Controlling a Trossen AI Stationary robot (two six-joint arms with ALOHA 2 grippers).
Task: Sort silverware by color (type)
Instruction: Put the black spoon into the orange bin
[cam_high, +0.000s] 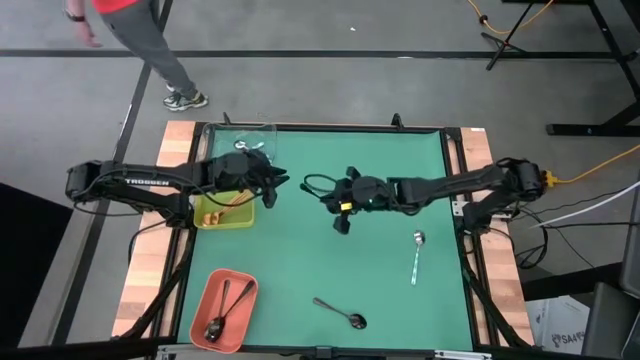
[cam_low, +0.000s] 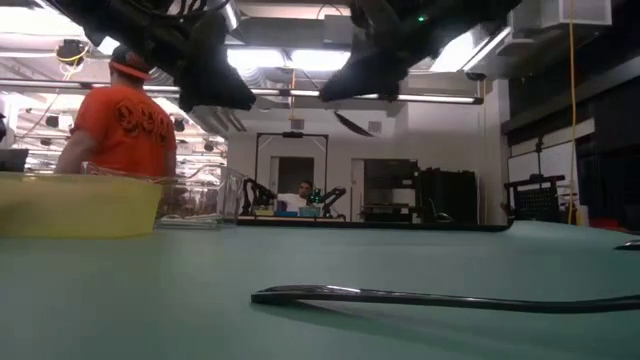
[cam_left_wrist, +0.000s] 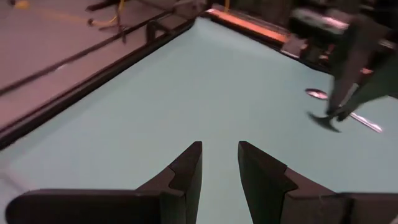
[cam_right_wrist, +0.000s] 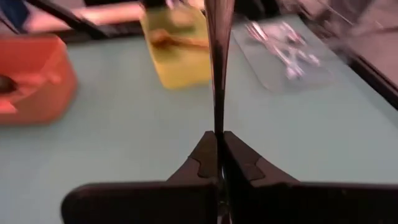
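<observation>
My right gripper hangs over the middle of the green mat, shut on a dark spoon that sticks out past its fingertips. My left gripper hovers open and empty near the yellow-green tray, which holds copper spoons. Silver spoons lie in the clear tray at the far left. Dark spoons lie in the salmon tray at the near left. A silver spoon and a dark spoon lie flat on the mat. My right gripper pinches the dark spoon's thin handle between its two fingertips. The spoon runs on along the fingers, toward the table's left and slanting down. Its wider end hangs below the fingers, clear of the mat.
A person in an orange shirt stands beyond the table's far left corner. Bare green mat lies between the two grippers and down the middle. Wooden strips and black rails edge the table's sides.
</observation>
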